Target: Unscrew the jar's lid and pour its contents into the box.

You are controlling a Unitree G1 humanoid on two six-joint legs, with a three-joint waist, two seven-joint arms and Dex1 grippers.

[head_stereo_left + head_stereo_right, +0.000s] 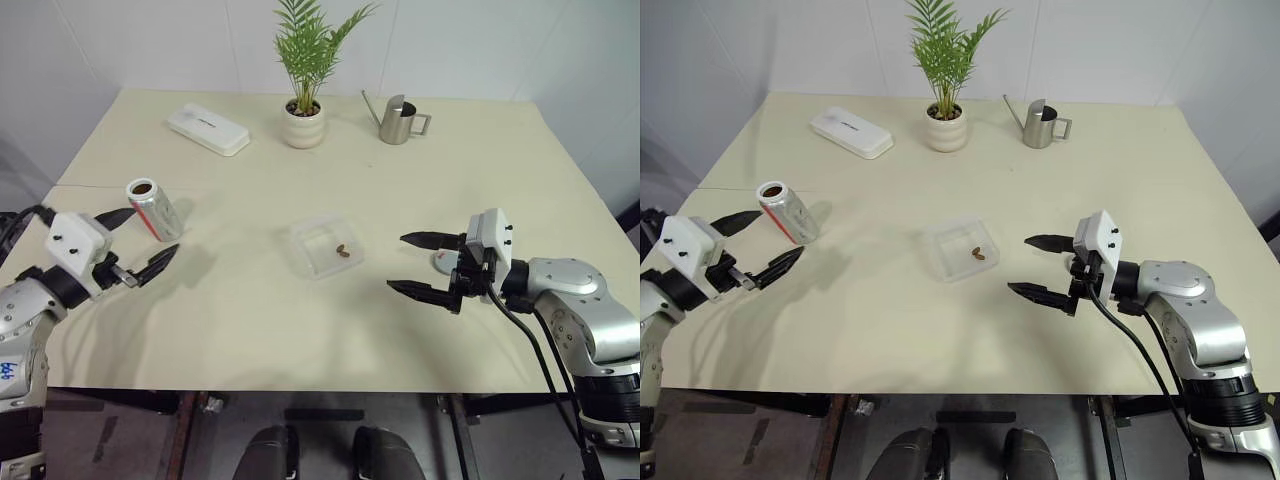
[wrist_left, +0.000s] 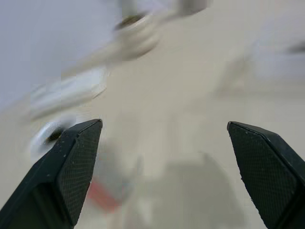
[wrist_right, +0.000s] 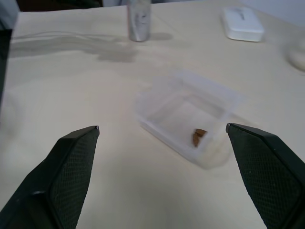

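Observation:
The jar stands on the table at the left, a silvery can with a red mark and no lid, its mouth dark brown inside. My left gripper is open just short of it, apart from it and holding nothing. The box, a clear shallow tray, lies mid-table with brown pieces of the contents in it. To its right my right gripper is open and empty, pointing at the box. The lid lies flat on the table just behind the right gripper's fingers, partly hidden by them.
Along the table's far side stand a flat white case, a white pot with a green plant and a steel watering can. The table's front edge runs just below both arms.

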